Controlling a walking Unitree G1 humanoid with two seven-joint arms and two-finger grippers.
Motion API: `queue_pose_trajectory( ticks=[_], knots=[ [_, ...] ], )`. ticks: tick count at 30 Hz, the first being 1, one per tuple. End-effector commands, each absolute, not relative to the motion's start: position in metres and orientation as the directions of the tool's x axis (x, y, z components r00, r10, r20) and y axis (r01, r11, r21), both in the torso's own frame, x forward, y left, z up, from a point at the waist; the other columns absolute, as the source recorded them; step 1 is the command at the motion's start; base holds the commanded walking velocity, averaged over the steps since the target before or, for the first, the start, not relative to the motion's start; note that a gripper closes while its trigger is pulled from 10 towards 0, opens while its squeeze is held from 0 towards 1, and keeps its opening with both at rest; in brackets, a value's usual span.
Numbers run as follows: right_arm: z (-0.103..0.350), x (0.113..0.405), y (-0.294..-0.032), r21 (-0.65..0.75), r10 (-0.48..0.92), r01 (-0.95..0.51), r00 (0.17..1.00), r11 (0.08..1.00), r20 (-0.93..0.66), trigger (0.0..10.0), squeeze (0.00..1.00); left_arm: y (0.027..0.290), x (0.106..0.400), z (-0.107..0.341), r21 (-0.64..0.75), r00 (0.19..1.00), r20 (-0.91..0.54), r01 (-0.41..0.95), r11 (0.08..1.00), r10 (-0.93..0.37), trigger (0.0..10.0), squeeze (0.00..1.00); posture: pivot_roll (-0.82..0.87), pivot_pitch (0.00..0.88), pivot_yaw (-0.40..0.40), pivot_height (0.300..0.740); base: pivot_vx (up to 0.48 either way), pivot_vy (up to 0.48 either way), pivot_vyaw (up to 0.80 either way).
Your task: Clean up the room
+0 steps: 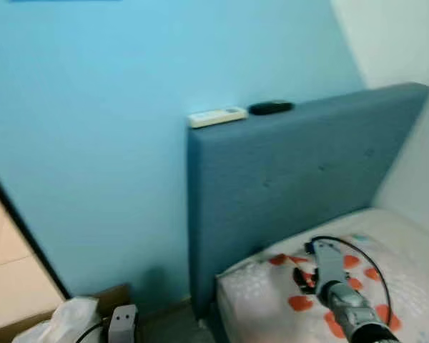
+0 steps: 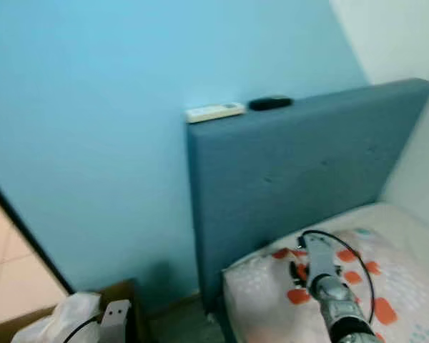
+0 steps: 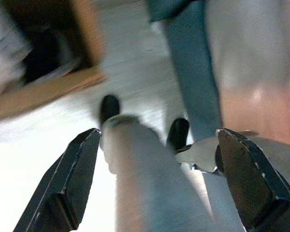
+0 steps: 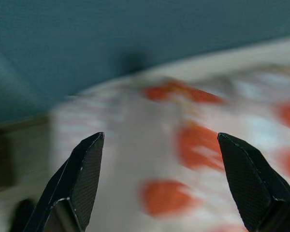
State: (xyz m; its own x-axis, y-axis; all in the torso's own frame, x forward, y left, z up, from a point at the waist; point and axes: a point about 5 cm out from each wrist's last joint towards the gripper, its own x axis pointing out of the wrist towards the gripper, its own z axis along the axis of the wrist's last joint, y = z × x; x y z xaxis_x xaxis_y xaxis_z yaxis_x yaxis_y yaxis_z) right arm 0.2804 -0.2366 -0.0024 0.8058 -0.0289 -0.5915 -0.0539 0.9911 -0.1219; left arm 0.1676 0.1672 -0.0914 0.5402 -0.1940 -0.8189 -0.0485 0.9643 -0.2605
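A cardboard box (image 1: pixel 28 325) on the floor is holding a crumpled white bag (image 1: pixel 61 321), while the right gripper (image 4: pixel 159 188), fingers spread wide and empty, is hovering over the orange-spotted bed (image 1: pixel 415 264), a white remote (image 1: pixel 217 116) lying atop the headboard (image 1: pixel 300 179) beyond.

You'll see a blue wall (image 1: pixel 93 143) filling the left of the frame, a grey-blue headboard (image 1: pixel 293 179) at centre right, and a cardboard box (image 1: pixel 28 321) at lower left on the floor.
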Motion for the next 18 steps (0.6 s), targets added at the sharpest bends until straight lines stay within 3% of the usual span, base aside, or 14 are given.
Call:
queue_pose_trajectory(
  ticks=[1,12,15,18],
  knots=[
    [0.0,0.281,-0.239,-0.128,-0.02,-0.069,0.809,0.989,-0.587,10.0,0.0,0.17,0.166,-0.092,-0.245,0.531,-0.827,-0.048,0.968,-0.183,10.0,0.0,0.01,0.0,-0.033,0.74,0.0,0.0,0.79],
    [-0.005,0.276,-0.242,-0.12,-0.023,-0.065,0.788,0.991,-0.615,10.0,0.0,0.167,0.167,-0.092,-0.252,0.528,-0.827,-0.039,0.967,-0.194,10.0,0.0,0.0,0.0,-0.036,0.74,0.0,0.0,0.79],
    [-0.009,0.269,-0.254,-0.174,-0.124,0.016,0.768,0.985,-0.628,10.0,0.0,0.166,0.168,-0.092,-0.27,0.529,-0.821,-0.031,0.962,-0.214,10.0,0.0,0.0,0.0,-0.034,0.74,0.0,0.0,0.79],
    [-0.01,0.263,-0.268,-0.239,-0.235,0.104,0.741,0.965,-0.629,10.0,0.0,0.164,0.168,-0.091,-0.267,0.528,-0.817,0.007,0.964,-0.23,10.0,0.0,0.0,0.0,-0.034,0.74,0.0,0.0,0.0]
  ],
)
